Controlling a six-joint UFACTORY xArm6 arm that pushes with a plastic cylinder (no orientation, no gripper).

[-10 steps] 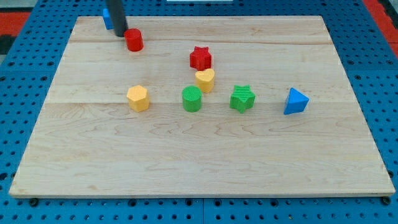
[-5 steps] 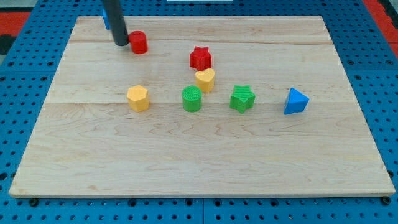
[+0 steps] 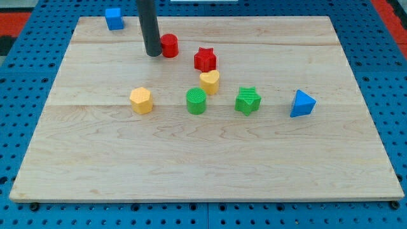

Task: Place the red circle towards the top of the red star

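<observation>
8 blocks on board: plus my tip
Tip: my tip [image 3: 152, 55] sits touching the red circle [image 3: 169, 46] at its 9 o'clock side
Grip: none, just a bare rod, nothing held, only pushing
Red circle: near the red star [image 3: 205, 59], at about its 10 o'clock
Progress: roughly halfway I'd say; circle needs to end up at the star's 12 o'clock
Arm pose: rod comes down from 12 o'clock, nearly upright
Others: yellow heart [image 3: 209, 81] just beside the star at 6 o'clock

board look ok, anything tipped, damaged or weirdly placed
Nothing stands out. All the blocks sit flat on the wooden board. My tip is against the view's left side of the red circle, with the red star just to its right.
</observation>
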